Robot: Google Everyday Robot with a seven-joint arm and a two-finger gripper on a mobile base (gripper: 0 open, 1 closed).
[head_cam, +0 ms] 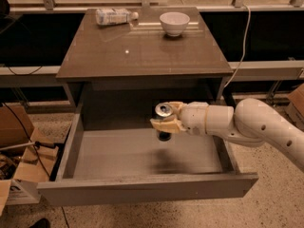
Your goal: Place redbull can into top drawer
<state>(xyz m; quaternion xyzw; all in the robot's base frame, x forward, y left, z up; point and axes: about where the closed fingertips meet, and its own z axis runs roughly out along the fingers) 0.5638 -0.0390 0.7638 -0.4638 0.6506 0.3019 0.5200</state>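
Camera view: pincer (164, 123) clamping redbull can (164, 110) upright, hanging inside open top drawer (142, 156), near its middle. Pickup and carry looking done. Remaining: lowering, letting go, pulling arm out. Can base touching drawer floor: not yet.

Smooth, cream-white arm (256, 123) — rounded casing dotted with small dark holes — narrowing to a tan-fingered pincer (165, 117) above the open drawer (147, 188).

You see the cream tool (164, 119) over the grey drawer (118, 153), clasping a silver-topped can (164, 110). Your bench (142, 51) is brown, the bowl (174, 23) white.
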